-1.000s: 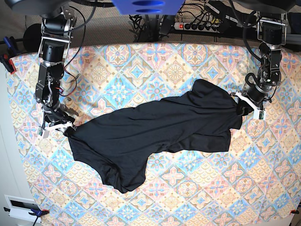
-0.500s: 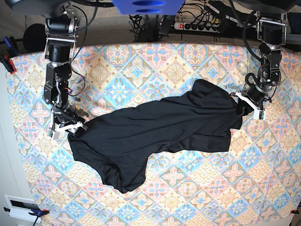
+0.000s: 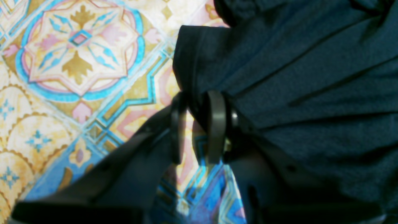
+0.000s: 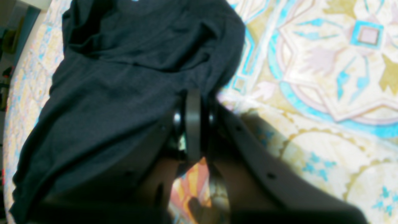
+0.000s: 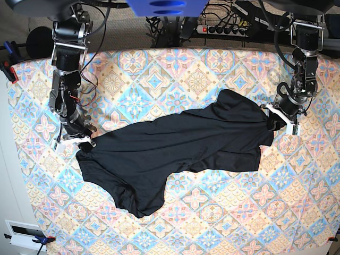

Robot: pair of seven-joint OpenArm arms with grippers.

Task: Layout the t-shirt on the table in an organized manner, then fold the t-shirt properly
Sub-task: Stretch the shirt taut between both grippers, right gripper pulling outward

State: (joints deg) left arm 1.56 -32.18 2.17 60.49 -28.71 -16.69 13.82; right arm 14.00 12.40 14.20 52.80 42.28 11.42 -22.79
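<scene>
- The black t-shirt lies across the middle of the patterned counter, stretched in a long slanted band from lower left to upper right in the base view, touching the cloth along its whole length
- It is far from flat: creases run along the body, one end bunches into a rounded hump near the right side of the base view, and a loose flap sags toward the near edge at the lower left
- No sleeve or collar can be picked out cleanly from these views, so which end is which I cannot tell
- The left gripper sits at the shirt's far-right end, its fingers clamped on a pinched fold of fabric, with a narrow gap showing below the pinch in the left wrist view
- The right gripper is at the opposite end, at the left of the base view; its fingers are pressed together right at the cloth's edge, and they appear to have a bit of hem between them
- Progress call: early days, the layout step is only part done, with both ends taken up but the shirt not spread square
- All of the folding looks left to do
</scene>
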